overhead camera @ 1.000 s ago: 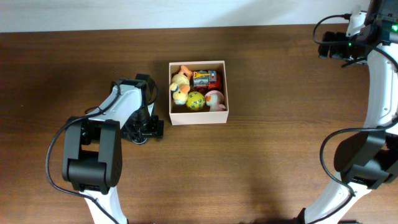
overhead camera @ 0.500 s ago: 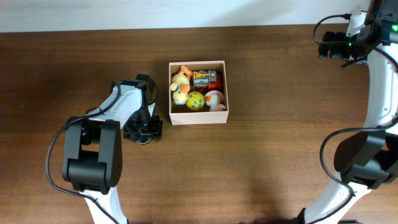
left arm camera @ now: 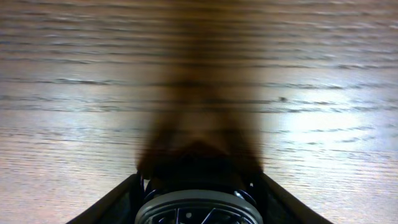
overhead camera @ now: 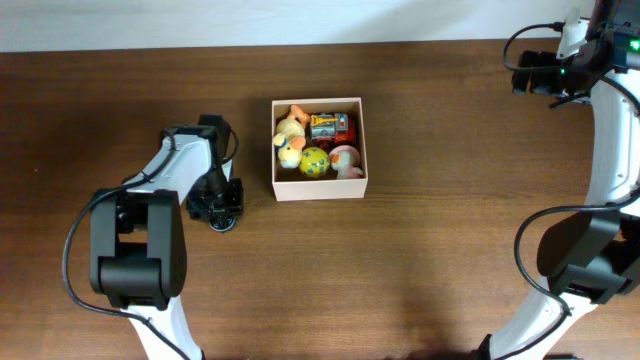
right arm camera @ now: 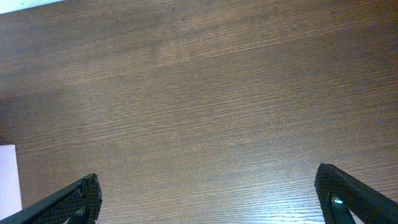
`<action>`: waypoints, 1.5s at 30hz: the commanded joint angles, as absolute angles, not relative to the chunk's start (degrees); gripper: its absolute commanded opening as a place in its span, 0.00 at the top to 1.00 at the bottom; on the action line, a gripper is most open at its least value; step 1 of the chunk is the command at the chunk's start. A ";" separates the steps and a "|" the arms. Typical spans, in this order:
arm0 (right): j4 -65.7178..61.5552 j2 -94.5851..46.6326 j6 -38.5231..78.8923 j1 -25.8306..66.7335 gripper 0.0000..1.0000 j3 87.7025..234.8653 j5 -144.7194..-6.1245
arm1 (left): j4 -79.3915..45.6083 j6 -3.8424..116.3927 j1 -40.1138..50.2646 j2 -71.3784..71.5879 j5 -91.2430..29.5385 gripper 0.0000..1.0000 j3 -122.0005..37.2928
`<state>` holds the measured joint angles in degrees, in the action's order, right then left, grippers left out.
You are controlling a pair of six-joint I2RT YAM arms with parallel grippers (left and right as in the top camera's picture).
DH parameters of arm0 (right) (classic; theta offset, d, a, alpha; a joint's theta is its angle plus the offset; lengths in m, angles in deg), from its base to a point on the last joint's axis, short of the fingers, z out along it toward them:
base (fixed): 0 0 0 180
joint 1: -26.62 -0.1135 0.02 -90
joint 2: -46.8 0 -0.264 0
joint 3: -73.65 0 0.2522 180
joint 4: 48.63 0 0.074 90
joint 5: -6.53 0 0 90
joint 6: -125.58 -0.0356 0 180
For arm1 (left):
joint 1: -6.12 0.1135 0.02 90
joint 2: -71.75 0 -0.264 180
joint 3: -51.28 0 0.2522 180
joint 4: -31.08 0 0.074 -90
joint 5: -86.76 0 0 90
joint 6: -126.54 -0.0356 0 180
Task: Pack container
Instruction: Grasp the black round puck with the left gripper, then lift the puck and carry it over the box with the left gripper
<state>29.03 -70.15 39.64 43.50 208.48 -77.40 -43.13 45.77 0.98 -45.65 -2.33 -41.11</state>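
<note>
Overhead: looking down on a brown bench, with the container sitting open-topped near the middle. Seeing toys lying packed inside the container: a red car toward the far wall, a yellow ball toward the near wall, a pink toy in the near right corner, a yellow toy along the left wall. Finding the left end effector hanging low over the bench near the container's left wall, apart from it. Not managing to tell from here whether wide, narrow or holding anything. Finding the right end effector hovering well away from the container, off to the right and toward the far edge of the bench.

Left wrist: staring at blurred wood grain, with the container out of frame. Catching a dark smear and a grey oval rim at the lower edge, too blurred to name. Failing here too to settle the left end effector's state.

Right wrist: looking across wood grain. Seeing the two black fingers standing wide apart in the lower corners, with only bench showing between them.
</note>
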 commanded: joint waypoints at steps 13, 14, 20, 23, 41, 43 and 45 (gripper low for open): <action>29.03 -68.79 39.16 43.52 0.01 209.12 -77.71 | -42.91 46.30 2.44 -44.65 -4.16 0.44 -41.96; 29.03 -68.79 39.16 43.52 0.01 209.12 -77.73 | -42.93 46.30 2.44 -44.14 -4.16 0.44 -42.07; 29.03 -68.79 39.16 43.52 0.01 209.12 -77.73 | -43.02 46.32 2.44 -40.14 -4.71 0.48 -42.14; 29.03 -68.79 39.16 43.52 0.01 209.12 -77.73 | -43.11 46.32 2.44 -38.11 -5.80 0.48 -42.14; 29.03 -68.79 39.16 43.52 0.01 209.12 -77.73 | -42.74 48.92 -0.03 -29.41 -17.89 0.49 -54.75; 29.03 -68.79 39.16 43.52 0.01 209.12 -77.73 | -42.26 48.90 -1.65 -29.41 -17.87 0.49 -57.44; 29.03 -68.79 39.16 43.52 0.01 209.12 -77.73 | -40.42 48.90 -3.96 -29.41 -17.83 0.49 -59.97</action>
<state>29.03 -70.15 39.62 43.50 208.48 -77.40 -42.19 48.18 -0.75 -31.16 -15.86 -55.91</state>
